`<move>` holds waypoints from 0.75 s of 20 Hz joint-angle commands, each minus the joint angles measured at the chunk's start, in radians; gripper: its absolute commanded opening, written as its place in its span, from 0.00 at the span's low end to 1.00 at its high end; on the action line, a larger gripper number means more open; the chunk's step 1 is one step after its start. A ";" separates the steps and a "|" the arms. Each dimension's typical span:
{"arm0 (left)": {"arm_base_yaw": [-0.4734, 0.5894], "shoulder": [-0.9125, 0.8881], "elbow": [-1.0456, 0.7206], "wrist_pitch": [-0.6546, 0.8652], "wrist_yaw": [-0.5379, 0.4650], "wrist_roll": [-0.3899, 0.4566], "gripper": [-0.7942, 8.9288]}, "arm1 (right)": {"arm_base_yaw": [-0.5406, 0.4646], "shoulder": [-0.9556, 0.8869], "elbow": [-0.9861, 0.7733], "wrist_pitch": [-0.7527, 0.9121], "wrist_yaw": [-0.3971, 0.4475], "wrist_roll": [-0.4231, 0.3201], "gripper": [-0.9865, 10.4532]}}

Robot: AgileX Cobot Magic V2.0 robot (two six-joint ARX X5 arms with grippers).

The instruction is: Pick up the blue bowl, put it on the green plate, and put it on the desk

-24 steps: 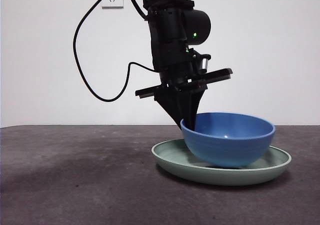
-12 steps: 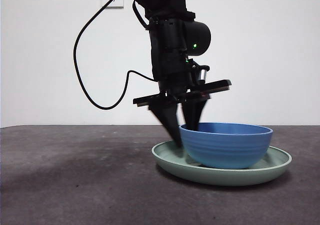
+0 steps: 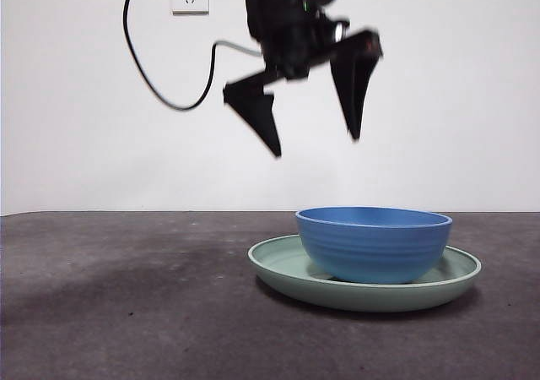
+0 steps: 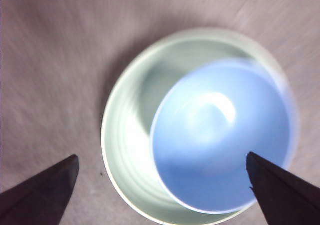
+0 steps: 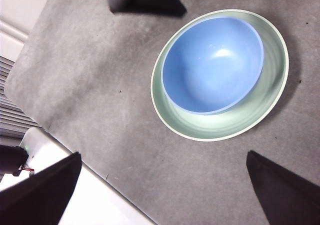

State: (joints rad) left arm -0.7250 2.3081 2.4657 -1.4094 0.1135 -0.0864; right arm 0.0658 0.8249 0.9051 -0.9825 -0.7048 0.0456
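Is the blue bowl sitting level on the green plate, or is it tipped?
Level. The blue bowl rests upright in the green plate, its rim horizontal in the front view; the left gripper hangs open above.

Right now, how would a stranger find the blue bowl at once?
On the dark desk lies one wide pale green plate. The blue bowl sits inside it, off-centre, below the open left hand. It is deeper, narrower, blue and faintly ridged.

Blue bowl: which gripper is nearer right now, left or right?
Left. The left gripper hangs open directly above the blue bowl on the green plate. The right gripper sits farther away, high and off to the side.
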 commanded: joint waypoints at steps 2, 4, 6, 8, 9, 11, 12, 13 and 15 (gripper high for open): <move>-0.008 -0.084 0.047 -0.050 -0.002 0.021 0.69 | 0.004 0.003 0.013 0.006 -0.002 -0.026 0.62; -0.008 -0.164 0.047 -0.050 -0.002 0.026 0.69 | 0.004 0.003 0.013 0.000 -0.002 -0.032 0.62; -0.008 -0.250 0.047 -0.050 -0.002 0.025 0.69 | 0.004 0.003 0.013 0.001 -0.002 -0.035 0.62; -0.018 -0.327 0.046 -0.050 -0.002 0.017 0.69 | 0.004 0.003 0.013 0.002 -0.002 -0.036 0.62; -0.032 -0.360 0.046 -0.051 -0.002 0.017 0.69 | 0.004 0.003 0.013 0.002 -0.002 -0.036 0.62; -0.063 -0.421 0.040 -0.053 -0.002 0.025 0.69 | 0.004 0.003 0.013 0.002 -0.002 -0.036 0.62; -0.077 -0.446 0.034 -0.054 -0.002 0.034 0.69 | 0.004 0.003 0.013 0.002 -0.002 -0.040 0.62; -0.090 -0.480 0.018 -0.054 -0.002 0.036 0.69 | 0.004 0.003 0.013 0.002 -0.002 -0.045 0.62; -0.108 -0.546 -0.040 -0.054 -0.002 0.053 0.69 | 0.004 0.003 0.013 0.002 -0.002 -0.048 0.62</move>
State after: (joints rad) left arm -0.8230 1.7569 2.4027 -1.4181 0.1112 -0.0532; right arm 0.0658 0.8249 0.9051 -0.9844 -0.7048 0.0139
